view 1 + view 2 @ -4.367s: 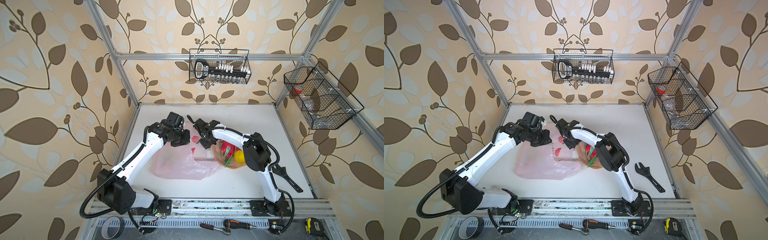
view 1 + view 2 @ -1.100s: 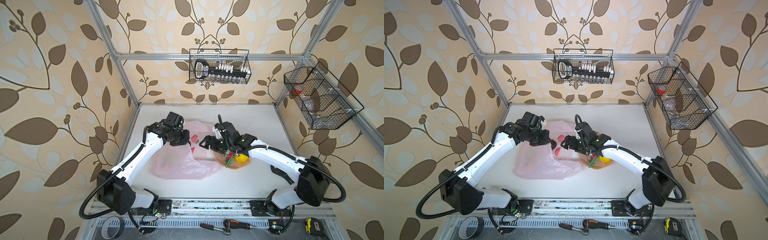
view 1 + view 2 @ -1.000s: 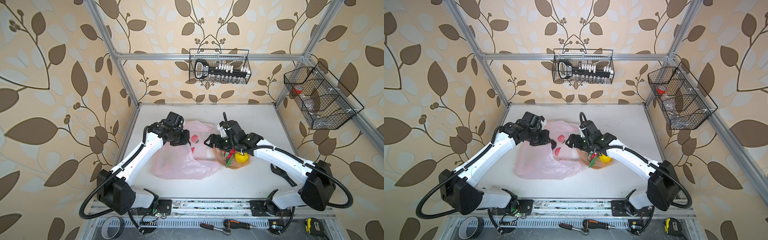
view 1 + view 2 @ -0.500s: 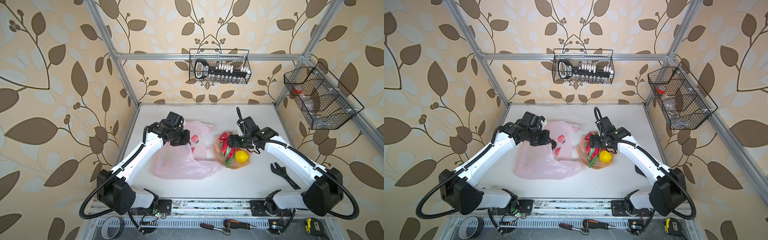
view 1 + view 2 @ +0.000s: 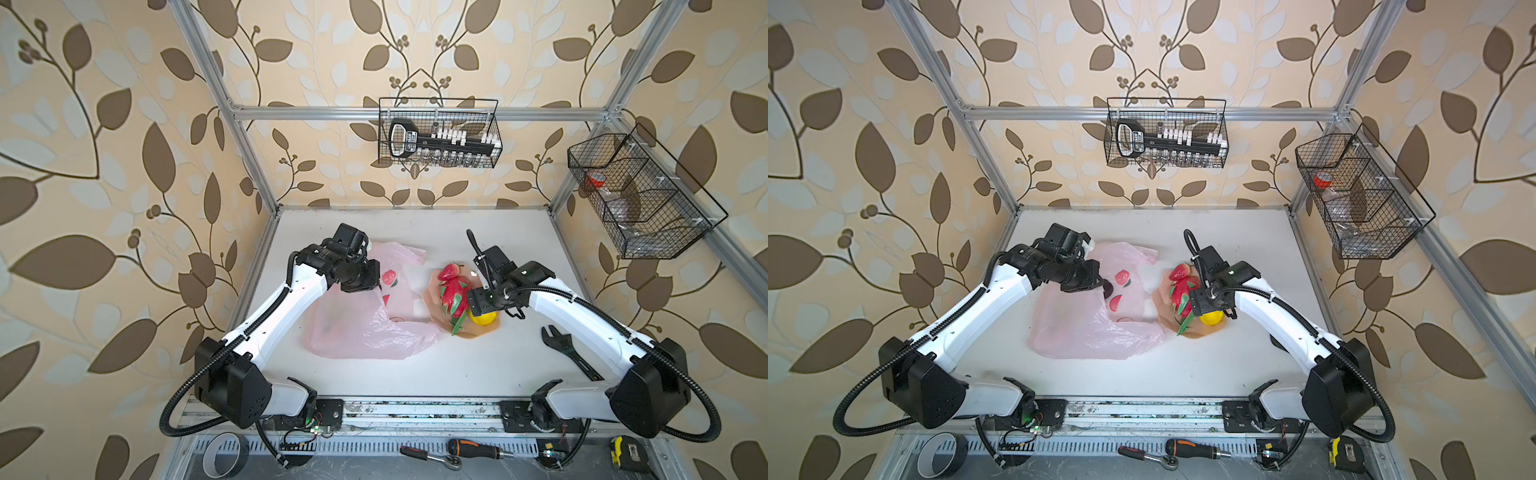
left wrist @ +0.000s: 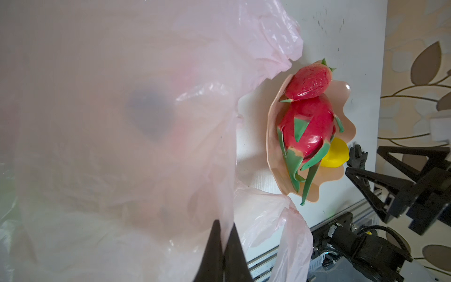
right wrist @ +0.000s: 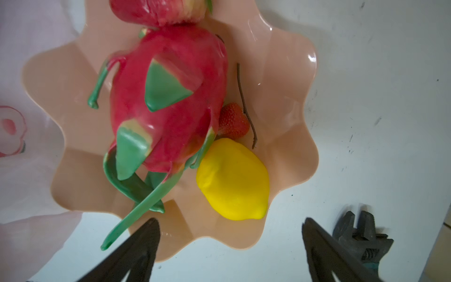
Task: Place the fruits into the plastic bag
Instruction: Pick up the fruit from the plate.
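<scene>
The pale-pink plastic bag (image 5: 365,332) (image 5: 1092,332) lies crumpled on the white table. My left gripper (image 6: 224,225) (image 5: 1105,289) is shut on a fold of the bag's rim and holds it up. The fruits sit on the peach plate (image 7: 280,73) (image 5: 473,332) right of the bag: a dragon fruit (image 7: 170,102) (image 5: 454,297), a large strawberry (image 6: 308,81) (image 5: 448,272), a lemon (image 7: 231,178) (image 5: 1212,318) and a small strawberry (image 7: 231,120). My right gripper (image 7: 229,222) (image 5: 478,301) hovers open over the plate's edge by the lemon, holding nothing.
A black adjustable wrench (image 5: 569,353) (image 7: 358,234) lies on the table right of the plate. A thin twig (image 7: 245,105) rests on the plate. Wire baskets (image 5: 438,137) (image 5: 640,195) hang on the back and right walls. Hand tools (image 5: 473,449) lie along the front rail.
My right arm has swung from the bag's mouth rightward to above the plate, its jaws still open. The left arm and the bag have stayed put.
</scene>
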Available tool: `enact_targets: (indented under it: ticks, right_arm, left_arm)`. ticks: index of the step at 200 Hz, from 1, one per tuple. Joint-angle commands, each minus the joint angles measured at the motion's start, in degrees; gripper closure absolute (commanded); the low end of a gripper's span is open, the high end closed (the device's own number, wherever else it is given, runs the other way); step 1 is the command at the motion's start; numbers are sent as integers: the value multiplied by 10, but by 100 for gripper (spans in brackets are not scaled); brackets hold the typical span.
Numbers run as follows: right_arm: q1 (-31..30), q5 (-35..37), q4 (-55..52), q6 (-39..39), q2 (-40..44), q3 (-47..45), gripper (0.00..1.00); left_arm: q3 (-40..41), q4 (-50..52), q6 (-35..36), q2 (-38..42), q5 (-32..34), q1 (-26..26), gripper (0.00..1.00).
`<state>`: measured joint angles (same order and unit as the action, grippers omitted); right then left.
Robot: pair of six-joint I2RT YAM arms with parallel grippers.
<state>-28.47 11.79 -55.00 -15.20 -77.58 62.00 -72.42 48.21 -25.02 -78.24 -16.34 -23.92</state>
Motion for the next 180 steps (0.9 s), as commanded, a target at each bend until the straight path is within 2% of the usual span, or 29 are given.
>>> enact_targets:
  ticks: [1,136,158,180]
  right_arm:
    - [-3,14,2,33,-14,-13,8]
    - [12,-15,83,28,-123,-59,10]
    - [13,-21,96,25,-126,-64,12]
    - [13,-20,97,24,-129,-64,19]
  left_arm:
    - [-17,-3,9,2,-10,2,100]
    - [-18,-2,6,7,-12,2,100]
    - [-19,-2,6,6,-12,2,100]
    - [-20,-1,6,5,-13,2,100]
